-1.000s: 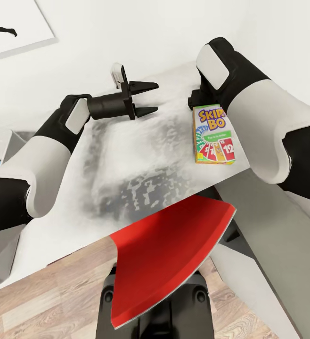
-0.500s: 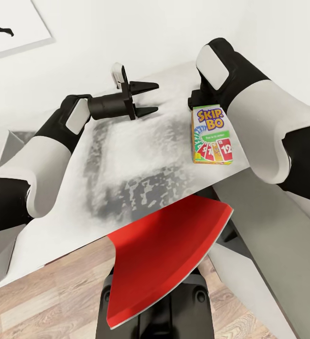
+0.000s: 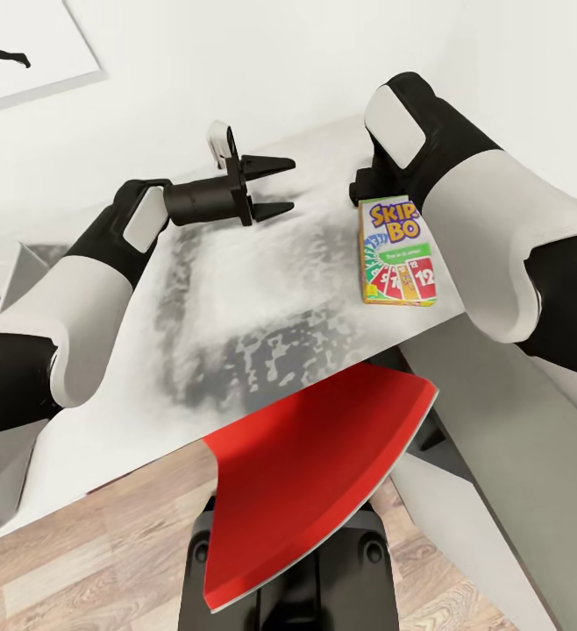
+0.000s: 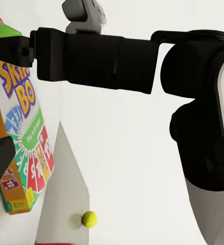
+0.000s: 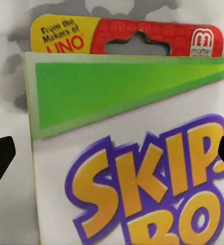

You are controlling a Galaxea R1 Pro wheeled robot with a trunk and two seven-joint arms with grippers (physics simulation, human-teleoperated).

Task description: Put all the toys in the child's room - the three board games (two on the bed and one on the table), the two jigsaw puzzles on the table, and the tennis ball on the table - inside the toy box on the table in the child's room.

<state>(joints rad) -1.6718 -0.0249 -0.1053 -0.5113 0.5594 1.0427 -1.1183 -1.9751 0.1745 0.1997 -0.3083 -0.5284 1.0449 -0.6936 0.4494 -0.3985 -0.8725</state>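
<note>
The Skip-Bo box (image 3: 398, 251) lies flat on the table (image 3: 236, 289), between the right gripper's (image 5: 112, 153) wide jaws; light, stiff and smooth, it is best pinched across its narrow sides

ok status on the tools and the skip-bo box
Left tool open, empty, above the table. Right tool open, straddling the Skip-Bo box, not gripped. Nothing in the way.

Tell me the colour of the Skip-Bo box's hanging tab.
Red with a yellow corner, on the Skip-Bo box; right wrist view shows it best.
</note>
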